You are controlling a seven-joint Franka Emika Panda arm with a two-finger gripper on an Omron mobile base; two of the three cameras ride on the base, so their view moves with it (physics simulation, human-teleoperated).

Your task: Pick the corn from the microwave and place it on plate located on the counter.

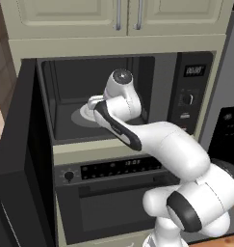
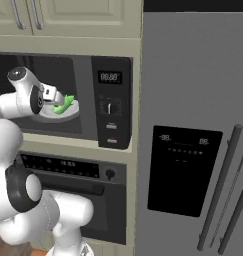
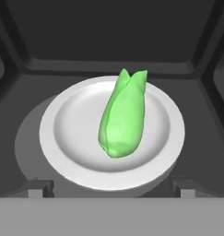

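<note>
— Where the arm bends up from the base and reaches forward, how does the hand sit?

— Its forearm runs up and into the open microwave (image 1: 137, 96), and the wrist turns so the gripper (image 2: 57, 98) points into the dark grey cavity, just short of the corn (image 3: 124, 115). In the right base view the hand hangs over the near edge of the white-grey plate (image 3: 67, 138).

— And the jaws?

— Apart, as far as the hand view shows: the two finger tips (image 3: 37, 188) rise at the bottom corners, wide of each other, with nothing between them. They do not touch the cob.

— What is in the microwave?

— That white-grey round plate, resting on a flat grey turntable disc (image 3: 28, 133) on the cavity floor. On the plate lies the corn, a bright green cob in its husk, its leafy tips pointing toward the back wall and its blunt end toward the gripper. It lies a little off the plate's centre.

— The door?

— Swung fully open to the left (image 1: 22, 169), black, in the left base view. The control panel (image 2: 112, 102) with its display is on the right side of the cavity; an oven (image 1: 109, 193) with a knob sits below, and a grey refrigerator (image 2: 193, 125) stands to the right.
</note>
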